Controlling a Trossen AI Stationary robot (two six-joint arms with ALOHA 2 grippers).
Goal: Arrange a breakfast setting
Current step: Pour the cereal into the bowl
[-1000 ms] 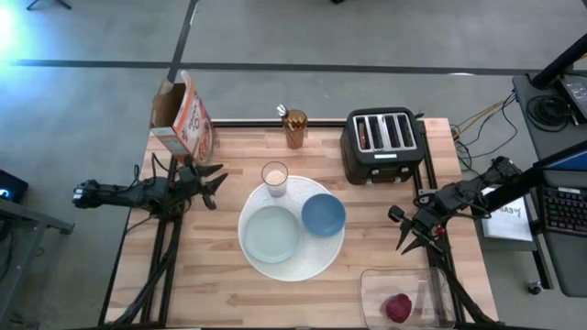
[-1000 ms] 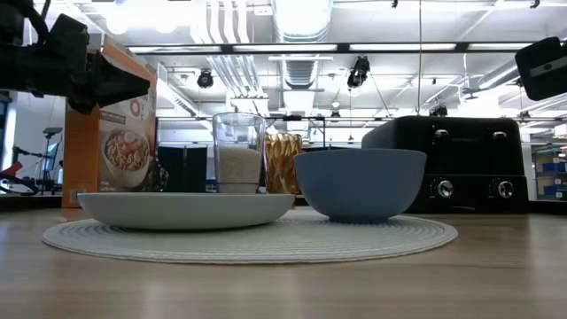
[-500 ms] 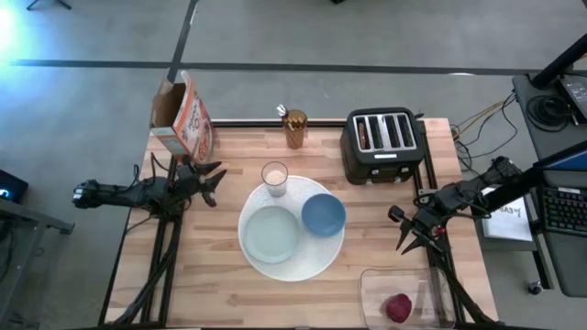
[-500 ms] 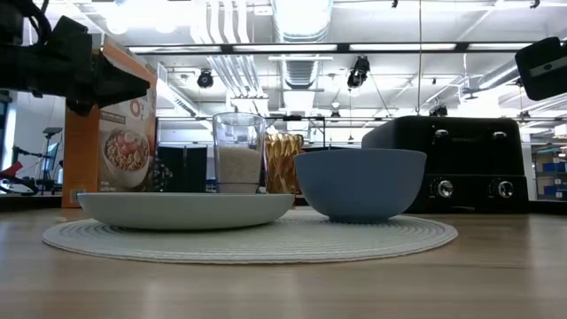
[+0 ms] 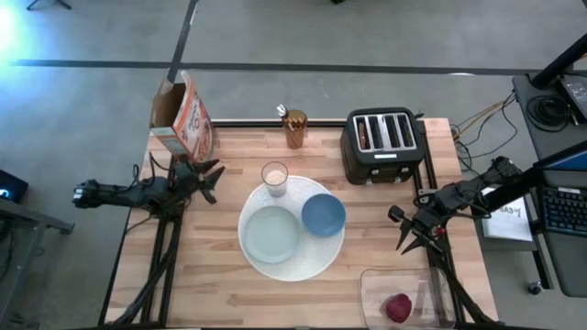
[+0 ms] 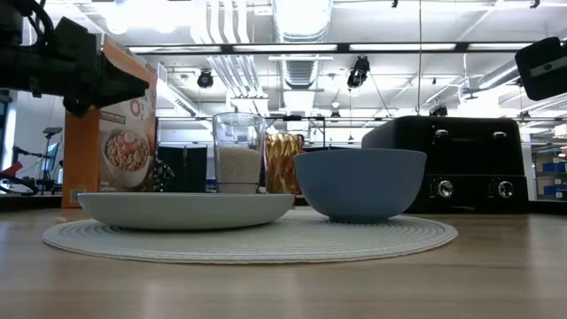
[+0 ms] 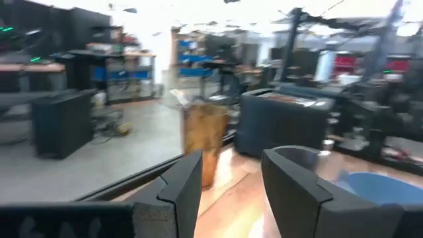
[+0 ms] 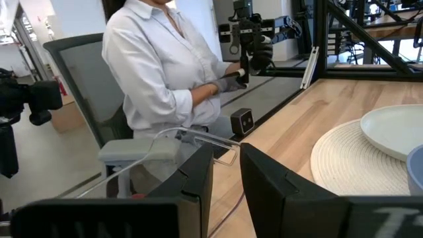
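Big white placemat (image 5: pixel 292 259) sits mid-table, carrying the pale green plate (image 5: pixel 273 233) and the blue bowl (image 5: pixel 323 214) side by side. Glass of pale grains (image 5: pixel 274 177) stands just behind the white placemat's rim. Left gripper (image 5: pixel 209 180) hovers beside the cereal box (image 5: pixel 183 117), jaws parted, empty. Right gripper (image 5: pixel 409 235) waits at the table's right edge, jaws narrow, holding nothing. Red fruit (image 5: pixel 396 308) lies in a clear tub (image 5: pixel 371 286).

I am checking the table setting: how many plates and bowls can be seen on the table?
2. A pale green plate lies on the large white placemat in the table's middle. The blue bowl sits on the white placemat's right part, beside the green plate. None seems hidden.
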